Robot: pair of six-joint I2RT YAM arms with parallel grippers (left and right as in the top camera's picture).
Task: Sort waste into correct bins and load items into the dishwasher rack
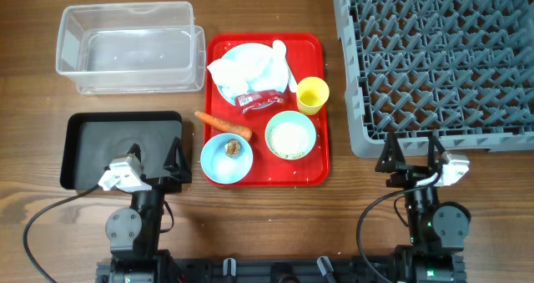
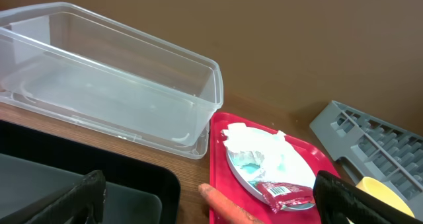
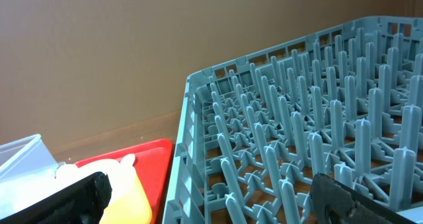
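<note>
On the red tray a light blue plate holds crumpled white tissue, a red wrapper and a white spoon. Beside them stand a yellow cup, a pale green bowl with white rice, and a light blue bowl with a brownish lump. An orange carrot lies at the tray's left edge. The clear tub and black tray are at left, the grey rack at right. My left gripper is open over the black tray's front right corner. My right gripper is open by the rack's front edge.
The left wrist view shows the clear tub, plate with tissue, wrapper and carrot tip. The right wrist view shows the rack, the cup and the red tray. Bare wooden table lies in front.
</note>
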